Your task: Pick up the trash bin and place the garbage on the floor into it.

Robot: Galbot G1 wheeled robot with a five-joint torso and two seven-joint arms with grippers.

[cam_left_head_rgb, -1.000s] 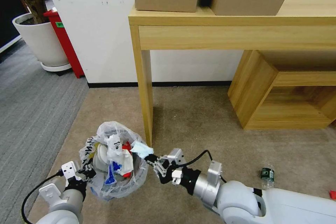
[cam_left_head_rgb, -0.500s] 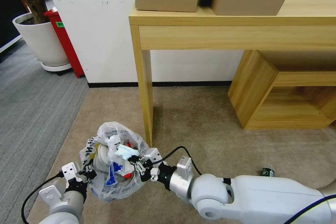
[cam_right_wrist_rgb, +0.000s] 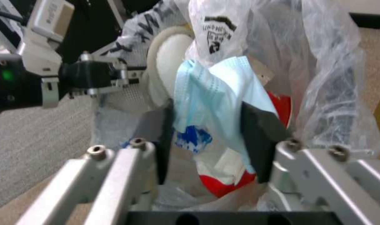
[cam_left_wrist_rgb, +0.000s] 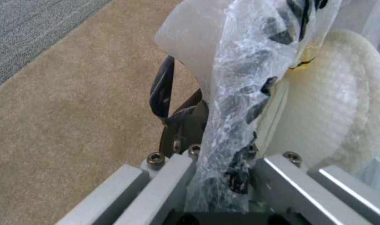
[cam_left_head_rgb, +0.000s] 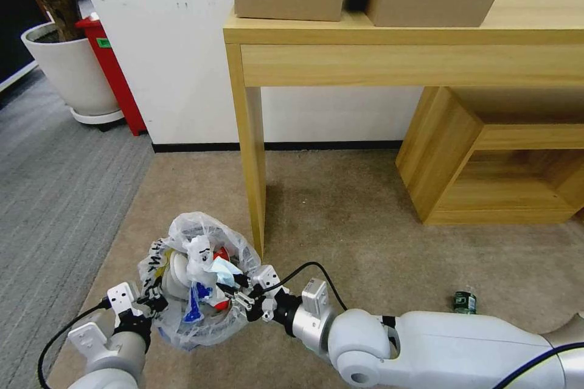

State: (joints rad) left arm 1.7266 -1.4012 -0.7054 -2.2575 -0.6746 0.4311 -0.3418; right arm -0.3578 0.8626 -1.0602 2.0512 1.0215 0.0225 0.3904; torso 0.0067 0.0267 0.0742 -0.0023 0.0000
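Trash bin on tan carpet beside the desk leg, bag-lined, already holding a white slipper, a red cup and blue-white scraps. Left gripper clamps the bin's near rim; in the left wrist view the plastic liner is pinched between its fingers. Right gripper sits directly over the bin mouth, fingers part-spread with a light-blue face mask between the pads. Mask hangs straight above the heap, long axis roughly vertical; judgement: release needs only an opening, no travel. Green-labelled bottle lies on the floor well off to the right, nearer the right arm. Bin's base hidden by liner; contents beneath the mask hard to separate.
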